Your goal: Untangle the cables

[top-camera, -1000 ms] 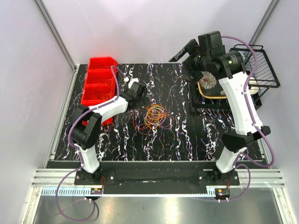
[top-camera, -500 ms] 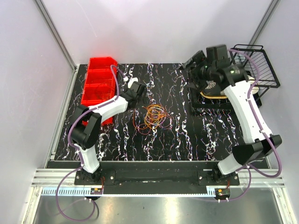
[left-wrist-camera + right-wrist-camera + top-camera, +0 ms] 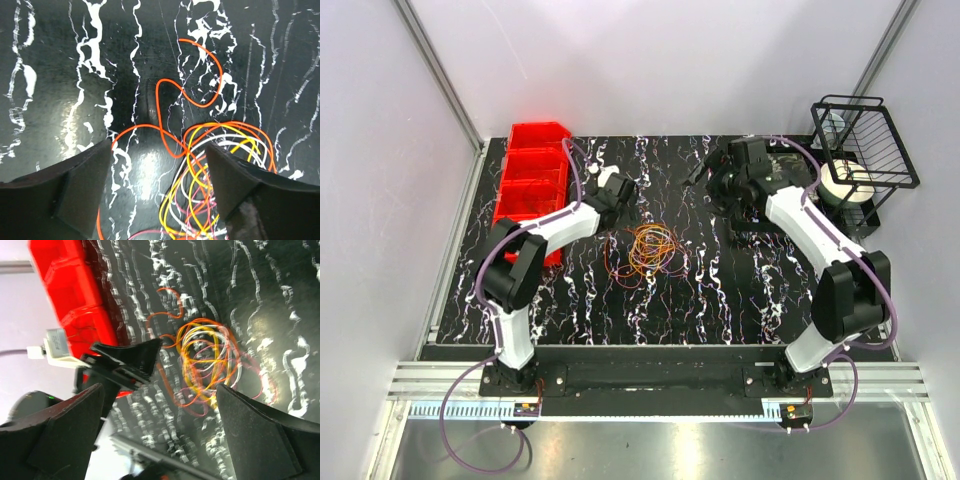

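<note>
The cables lie in a tangle of orange, yellow, pink and white loops on the black marbled table. My left gripper is open just behind and left of the tangle. In the left wrist view an orange loop runs out ahead of the open gripper, and the tangle lies by the right finger. My right gripper is open and empty, behind and right of the tangle. The right wrist view is blurred and shows the cables beyond the open gripper.
Red bins stand at the back left and show in the right wrist view. A black wire rack and a white roll stand at the back right. A black tray lies under the right arm.
My right arm has swung down and to the left, from high by the rack to low over the table's back middle. The left gripper has edged slightly back. The cables have not moved.
</note>
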### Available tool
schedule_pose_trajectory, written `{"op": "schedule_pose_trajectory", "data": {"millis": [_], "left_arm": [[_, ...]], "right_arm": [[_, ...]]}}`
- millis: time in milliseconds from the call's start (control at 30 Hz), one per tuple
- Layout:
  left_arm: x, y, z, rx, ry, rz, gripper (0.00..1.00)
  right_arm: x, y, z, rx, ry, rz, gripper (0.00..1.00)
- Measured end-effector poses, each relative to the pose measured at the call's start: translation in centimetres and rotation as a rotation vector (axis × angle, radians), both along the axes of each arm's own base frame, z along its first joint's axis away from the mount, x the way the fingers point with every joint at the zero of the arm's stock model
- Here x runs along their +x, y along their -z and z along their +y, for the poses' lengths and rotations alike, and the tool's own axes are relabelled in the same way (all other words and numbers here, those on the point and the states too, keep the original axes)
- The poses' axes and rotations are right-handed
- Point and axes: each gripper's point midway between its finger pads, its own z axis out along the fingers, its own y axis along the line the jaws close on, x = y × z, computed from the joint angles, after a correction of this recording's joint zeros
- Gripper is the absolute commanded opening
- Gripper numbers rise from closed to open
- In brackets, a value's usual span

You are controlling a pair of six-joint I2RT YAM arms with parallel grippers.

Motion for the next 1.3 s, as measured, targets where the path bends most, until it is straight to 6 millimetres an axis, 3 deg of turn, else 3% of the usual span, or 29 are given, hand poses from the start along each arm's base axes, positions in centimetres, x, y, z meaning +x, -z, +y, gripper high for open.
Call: {"op": "schedule_pose_trajectory", "data": {"millis": [100,133,233,400,567,667,733,867,967,1067,1167,1200,1233,1267,1300], "left_arm": [[0.0,1.4,0.0,0.009,-0.007,0.023,0.55],[0.0,1.9,0.0,0.013,-0.009,0.031,0.35],[0.0,3.0,-0.1,0.017,-0.018,0.049,0.0],[1.0,2.7,-0.6,0.013,-0.018,0.039,0.0],[2.3,-0.5,-1.0,0.005,-0.021,-0.015,0.0],[2.8,-5.1,-0.7,0.006,-0.019,-0.069,0.0],[3.4,-10.1,-0.6,-0.007,-0.012,-0.141,0.0],[4.2,-23.4,-0.5,-0.088,0.008,-0.368,0.0],[2.9,-34.0,0.4,-0.166,0.02,-0.565,0.0],[0.2,-41.4,2.1,-0.218,0.026,-0.712,0.05],[-2.5,-45.2,3.8,-0.244,0.029,-0.792,0.14],[-3.1,-45.6,4.2,-0.248,0.029,-0.803,0.24],[-3.8,-45.6,4.6,-0.249,0.03,-0.807,0.75],[-4.4,-45.0,5.0,-0.243,0.032,-0.797,0.93],[-4.9,-42.9,5.2,-0.223,0.04,-0.756,0.99]], "right_arm": [[0.2,2.2,-0.1,-0.025,-0.025,-0.03,1.0],[0.3,2.9,-0.1,-0.029,-0.032,-0.045,1.0],[0.4,4.5,-0.2,-0.037,-0.044,-0.074,1.0],[0.9,6.4,-0.1,-0.035,-0.05,-0.134,1.0],[1.1,9.7,-0.3,-0.038,-0.039,-0.163,1.0],[1.0,12.1,-0.3,-0.045,-0.04,-0.139,1.0],[1.3,13.1,0.1,-0.037,-0.051,-0.136,1.0],[1.6,13.6,0.8,-0.013,-0.075,-0.166,1.0],[1.6,13.3,1.2,-0.001,-0.094,-0.208,1.0],[1.8,13.0,1.6,0.014,-0.112,-0.242,1.0],[2.0,12.8,1.9,0.027,-0.128,-0.265,1.0],[2.0,12.8,2.0,0.03,-0.132,-0.268,1.0],[2.0,12.8,2.1,0.03,-0.136,-0.268,1.0],[2.0,12.9,2.1,0.03,-0.137,-0.268,1.0],[2.0,12.8,2.1,0.029,-0.139,-0.27,1.0]]}}
